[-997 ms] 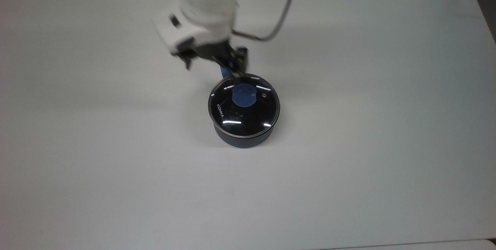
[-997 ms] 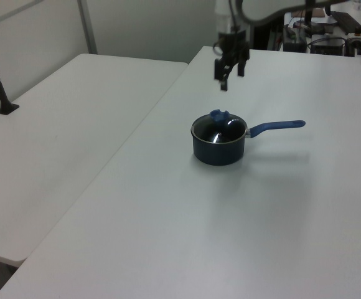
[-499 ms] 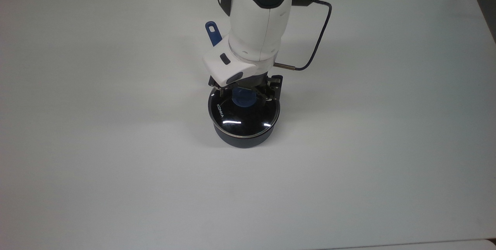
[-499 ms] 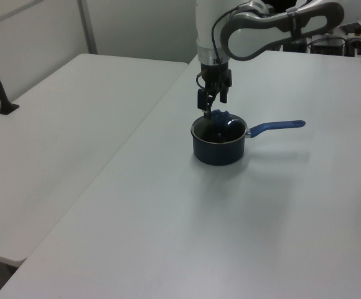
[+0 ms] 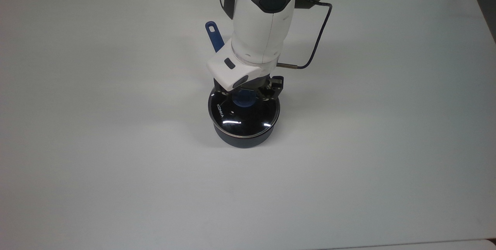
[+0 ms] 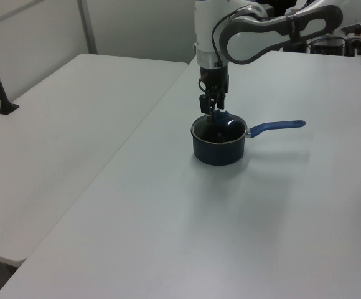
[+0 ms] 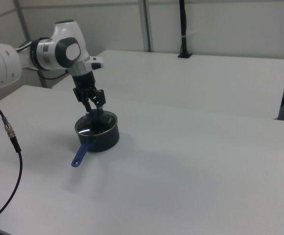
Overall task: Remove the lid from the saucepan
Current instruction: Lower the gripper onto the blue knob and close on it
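One step of the job looks under way and none finished: the lid (image 5: 244, 113) sits flat on the saucepan (image 5: 243, 138), which stands mid-worktop (image 5: 116, 164), its blue handle (image 5: 214, 37) running toward 11 o'clock in the top view. The claw (image 5: 245, 95) is down at the lid's blue knob (image 5: 243, 100), fingers either side of it at about 9 and 3 o'clock; whether they have pinched it or are a little open, I cannot tell. Left to do, by my reckoning: a firm grip, a straight lift clear of the rim, then setting the lid aside.
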You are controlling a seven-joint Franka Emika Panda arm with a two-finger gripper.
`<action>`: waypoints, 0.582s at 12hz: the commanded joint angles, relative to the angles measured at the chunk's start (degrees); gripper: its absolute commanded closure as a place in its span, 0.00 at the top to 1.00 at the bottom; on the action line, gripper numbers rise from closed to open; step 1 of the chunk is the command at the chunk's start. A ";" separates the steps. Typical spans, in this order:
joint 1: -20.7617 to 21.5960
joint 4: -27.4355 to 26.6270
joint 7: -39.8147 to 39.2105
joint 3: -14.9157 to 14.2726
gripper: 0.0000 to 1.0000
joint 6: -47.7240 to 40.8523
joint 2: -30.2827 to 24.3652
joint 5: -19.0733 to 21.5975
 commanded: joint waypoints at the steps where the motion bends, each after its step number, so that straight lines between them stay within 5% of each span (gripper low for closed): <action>1: 1.01 -1.05 -0.93 -0.66 0.60 0.13 -0.27 -0.43; 7: 1.01 -0.80 -2.33 -1.00 0.31 -2.49 -0.97 0.27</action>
